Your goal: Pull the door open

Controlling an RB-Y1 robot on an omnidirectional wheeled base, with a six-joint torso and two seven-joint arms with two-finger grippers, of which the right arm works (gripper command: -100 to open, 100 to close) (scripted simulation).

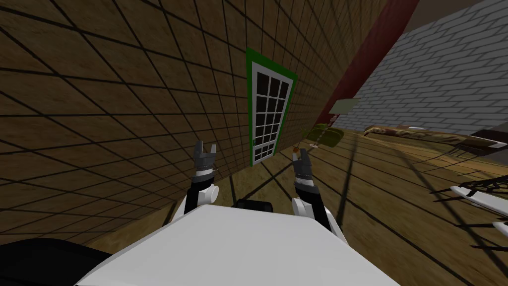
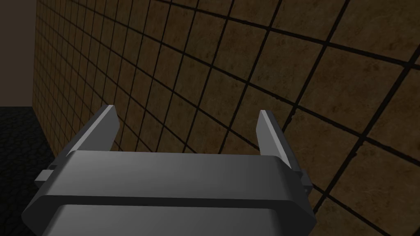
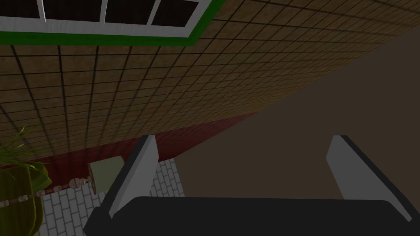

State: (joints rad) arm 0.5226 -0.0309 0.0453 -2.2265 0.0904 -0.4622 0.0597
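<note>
A white door with dark glass panes in a green frame (image 1: 268,116) stands in the brown tiled wall (image 1: 124,99), ahead and well beyond both hands. No handle shows on it. My left gripper (image 1: 205,147) is raised just above my chest, open, facing the tiled wall (image 2: 246,61) with nothing between its fingers (image 2: 185,111). My right gripper (image 1: 299,155) is held up to the right of it, also open and empty (image 3: 244,138). A corner of the door's green frame (image 3: 123,39) lies beyond the right hand.
Past the door stand a floor lamp (image 1: 343,106) and a green potted plant (image 1: 325,133), both also beyond the right gripper: lamp (image 3: 104,174), plant (image 3: 20,192). A dark red strip (image 1: 367,59) meets a grey brick wall (image 1: 436,74). Low furniture (image 1: 421,135) and a white-framed piece (image 1: 478,197) stand to the right.
</note>
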